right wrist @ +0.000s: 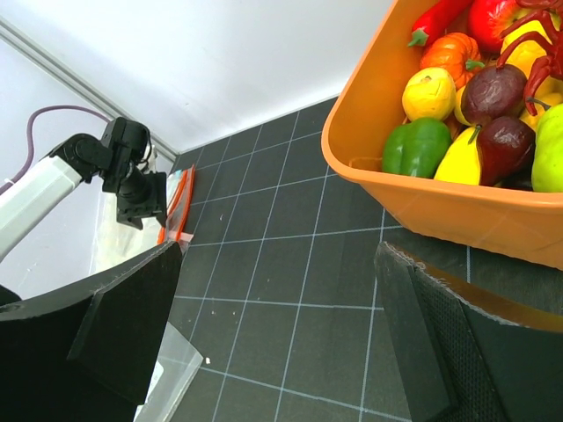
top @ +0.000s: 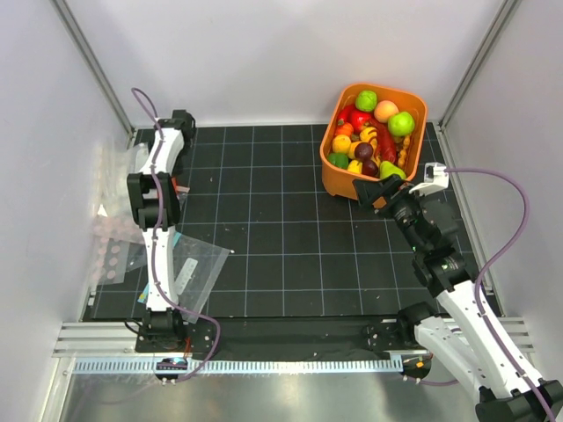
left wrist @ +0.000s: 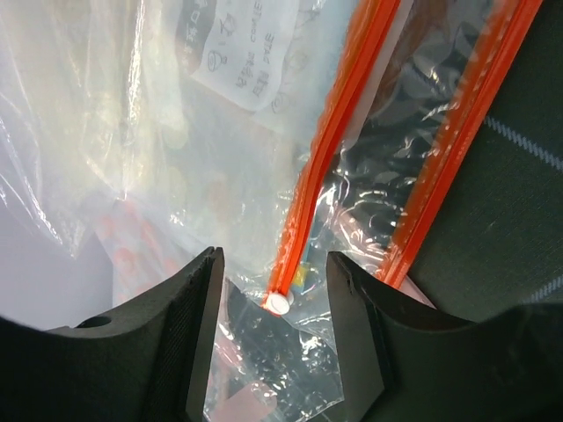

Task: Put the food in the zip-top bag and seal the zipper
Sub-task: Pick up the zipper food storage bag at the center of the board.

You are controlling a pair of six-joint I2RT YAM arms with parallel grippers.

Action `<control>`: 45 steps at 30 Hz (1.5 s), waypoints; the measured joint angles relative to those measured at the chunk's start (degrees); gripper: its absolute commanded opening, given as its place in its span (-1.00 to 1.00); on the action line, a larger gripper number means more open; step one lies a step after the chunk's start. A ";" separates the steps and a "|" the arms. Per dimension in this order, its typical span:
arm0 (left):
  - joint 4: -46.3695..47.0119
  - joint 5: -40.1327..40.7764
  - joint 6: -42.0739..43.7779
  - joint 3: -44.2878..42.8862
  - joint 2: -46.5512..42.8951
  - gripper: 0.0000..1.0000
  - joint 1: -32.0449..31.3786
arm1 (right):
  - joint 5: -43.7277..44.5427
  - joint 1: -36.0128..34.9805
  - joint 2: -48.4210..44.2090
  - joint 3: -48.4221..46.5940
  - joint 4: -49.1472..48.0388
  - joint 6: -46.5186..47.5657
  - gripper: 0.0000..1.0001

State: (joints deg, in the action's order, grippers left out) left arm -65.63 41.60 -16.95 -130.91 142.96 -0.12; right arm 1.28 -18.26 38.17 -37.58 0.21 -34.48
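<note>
Left gripper [left wrist: 273,281] jaws spread astride the zipper [left wrist: 321,167] of the bag [left wrist: 255,149], nothing pinched; centre on strip end before squeezing. Right gripper [right wrist: 280,255] jaws wide apart, far from bag.

I see the zip-top bag [left wrist: 387,167] as clear, crinkled, glossy plastic film; its zipper [left wrist: 327,149] is smooth orange-red plastic. The food [right wrist: 413,148] looks glossy, the orange tub [right wrist: 440,207] smooth plastic, the black mat [top: 281,220] matt.
</note>
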 measured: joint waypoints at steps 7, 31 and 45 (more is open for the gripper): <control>-0.20 -1.14 0.90 -6.45 2.73 0.18 1.79 | -0.02 -0.02 -0.46 0.00 0.00 -0.09 0.99; 0.28 -3.52 2.01 -5.57 1.36 -1.00 1.07 | -1.68 0.00 -1.92 0.00 -0.13 -0.11 0.99; 4.15 -16.63 -11.61 1.18 -33.05 -1.00 -19.21 | -2.47 0.00 -0.46 0.00 -0.15 0.35 0.90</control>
State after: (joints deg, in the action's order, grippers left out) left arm -61.47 24.97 -28.56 -129.73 109.91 -19.33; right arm -1.19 -18.26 37.71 -37.58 0.05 -34.13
